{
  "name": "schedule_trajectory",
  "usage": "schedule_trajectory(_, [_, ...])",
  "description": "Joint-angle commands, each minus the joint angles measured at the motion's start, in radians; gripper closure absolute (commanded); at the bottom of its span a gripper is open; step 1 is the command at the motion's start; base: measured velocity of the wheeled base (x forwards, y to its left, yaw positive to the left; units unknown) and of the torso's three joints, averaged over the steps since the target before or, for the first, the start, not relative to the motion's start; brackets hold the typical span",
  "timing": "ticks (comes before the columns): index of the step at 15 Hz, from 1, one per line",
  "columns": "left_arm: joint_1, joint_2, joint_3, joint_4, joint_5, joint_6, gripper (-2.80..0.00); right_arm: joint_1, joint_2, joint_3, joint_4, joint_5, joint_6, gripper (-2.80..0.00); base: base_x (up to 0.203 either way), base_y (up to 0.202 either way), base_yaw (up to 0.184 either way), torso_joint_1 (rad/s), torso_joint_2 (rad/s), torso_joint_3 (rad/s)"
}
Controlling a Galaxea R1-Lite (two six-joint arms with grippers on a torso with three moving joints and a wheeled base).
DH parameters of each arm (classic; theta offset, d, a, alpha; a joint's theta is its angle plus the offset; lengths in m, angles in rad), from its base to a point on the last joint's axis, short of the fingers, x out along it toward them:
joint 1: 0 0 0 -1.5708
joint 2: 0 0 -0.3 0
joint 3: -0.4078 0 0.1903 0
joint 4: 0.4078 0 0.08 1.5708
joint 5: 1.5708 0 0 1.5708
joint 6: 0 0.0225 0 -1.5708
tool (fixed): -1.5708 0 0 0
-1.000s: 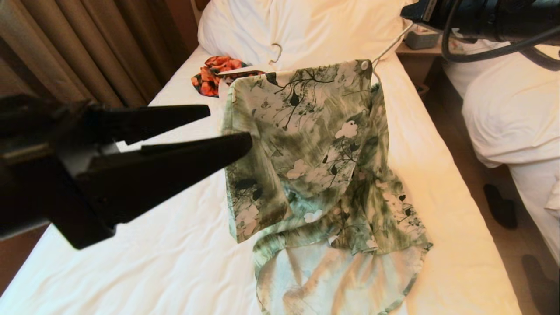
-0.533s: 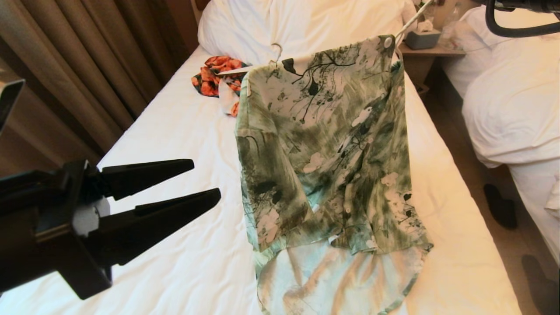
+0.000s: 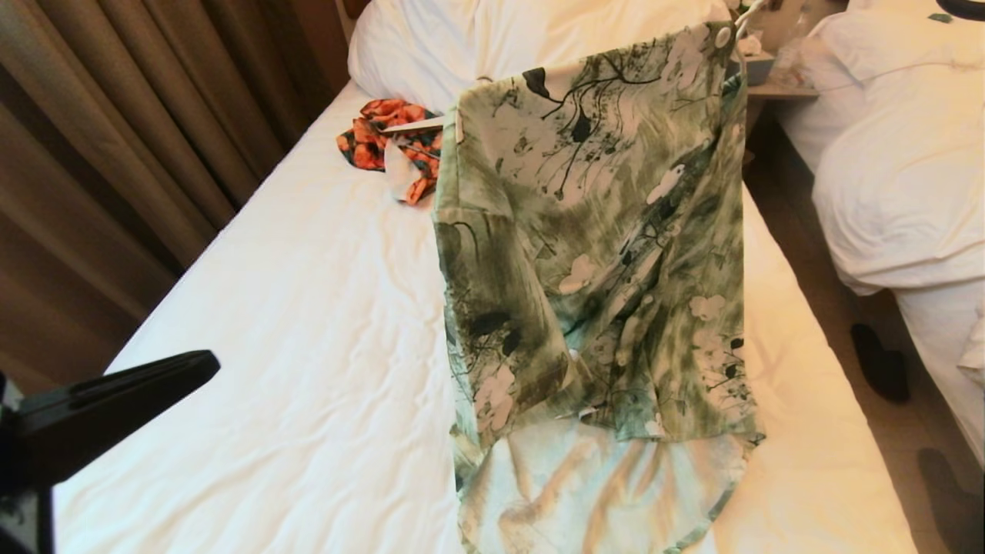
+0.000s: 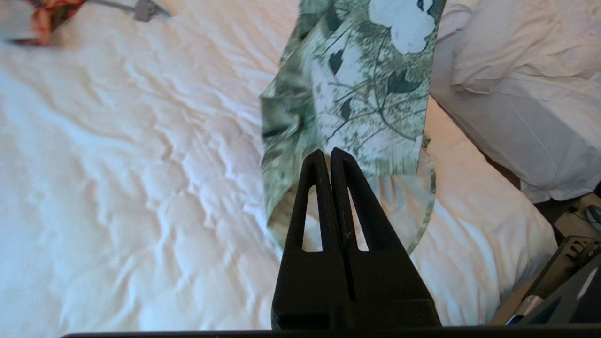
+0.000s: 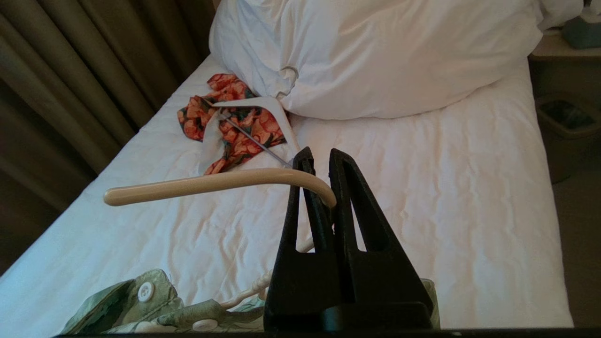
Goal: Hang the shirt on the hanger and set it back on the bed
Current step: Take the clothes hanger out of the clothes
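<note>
status: the shirt [image 3: 600,254] hangs on the hanger [image 5: 220,185], lifted above the bed [image 3: 292,323], its hem trailing on the sheet. the right end effector [image 5: 321,188] is pinched on the hanger hook. the left end effector [image 4: 331,157] is pressed together, empty, well to the left of the shirt. remaining, by judgement: lower the hung shirt onto the bed and release it.

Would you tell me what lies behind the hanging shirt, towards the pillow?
Behind the shirt lie an orange floral garment with a white hanger on the bed. The shirt covers the rest of that hanger and part of the pillow.
</note>
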Motion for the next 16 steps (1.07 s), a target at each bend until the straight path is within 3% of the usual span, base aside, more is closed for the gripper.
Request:
schedule_trajectory(1, [0.04, -0.123, 0.023, 0.036, -0.001, -0.008, 0.0, 0.004, -0.006, 0.0, -0.001, -0.003, -0.016, 0.0, 0.0, 0.0, 0.0, 0.0, 0.0, 0.0])
schedule_trajectory(5, [0.131, -0.198, 0.034, 0.097, -0.009, -0.053, 0.0, 0.009, -0.016, 0.0, -0.032, -0.008, -0.079, 0.0, 0.0, 0.0, 0.0, 0.0, 0.0, 0.0])
schedule_trajectory(9, [0.195, -0.262, 0.069, 0.101, -0.016, -0.078, 0.0, 0.009, -0.022, 0.0, -0.061, -0.026, -0.209, 0.0, 0.0, 0.0, 0.0, 0.0, 0.0, 0.0])
schedule_trajectory(16, [0.347, -0.364, 0.106, 0.104, -0.001, -0.081, 0.0, 0.013, -0.012, 0.0, -0.127, -0.076, -0.321, 0.0, 0.0, 0.0, 0.0, 0.0, 0.0, 0.0])
